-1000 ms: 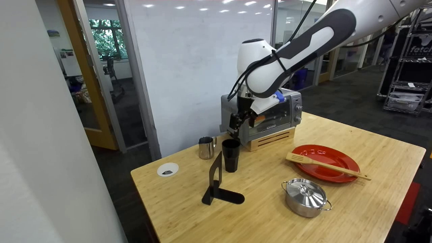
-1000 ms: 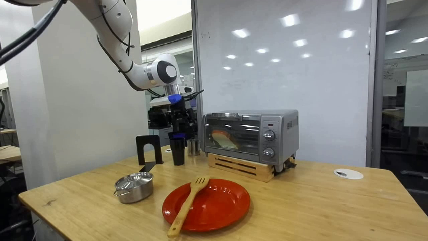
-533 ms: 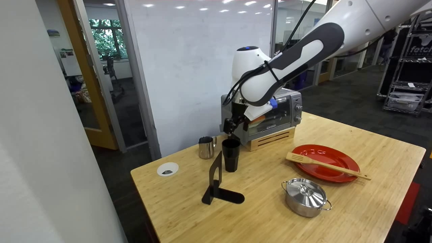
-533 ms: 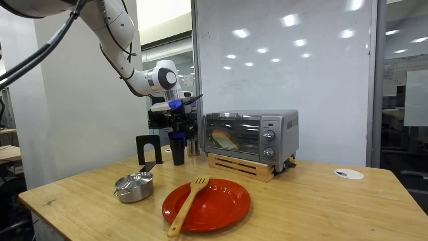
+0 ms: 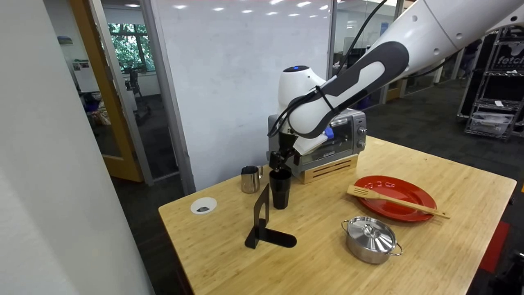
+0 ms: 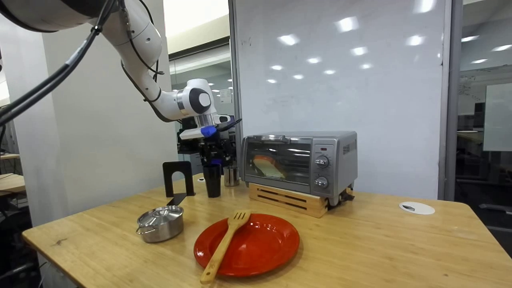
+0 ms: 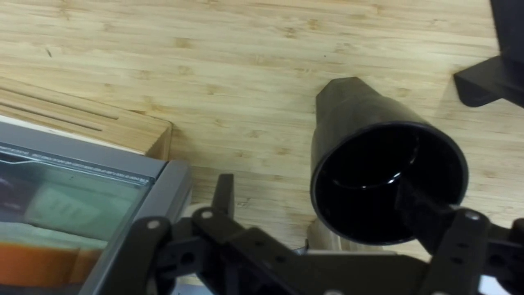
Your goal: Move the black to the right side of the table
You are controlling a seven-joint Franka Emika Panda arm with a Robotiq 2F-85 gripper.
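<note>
The black cup stands upright on the light wood table, beside the black angled stand. It shows in both exterior views. In the wrist view the black cup has its dark mouth towards the camera. My gripper is open with a wide gap. One finger is outside the cup on the toaster side; the other finger overlaps the cup's mouth. In an exterior view my gripper is just above the rim. Whether a fingertip is inside or touching the cup I cannot tell.
The grey toaster oven on a wooden base is close beside the gripper. A metal cup stands behind the black cup. A lidded pot and a red plate with a wooden spatula lie further forward.
The arm and gripper have moved down towards the black cup, and slightly to the side away from the toaster oven. The cup and the other objects have not moved.
</note>
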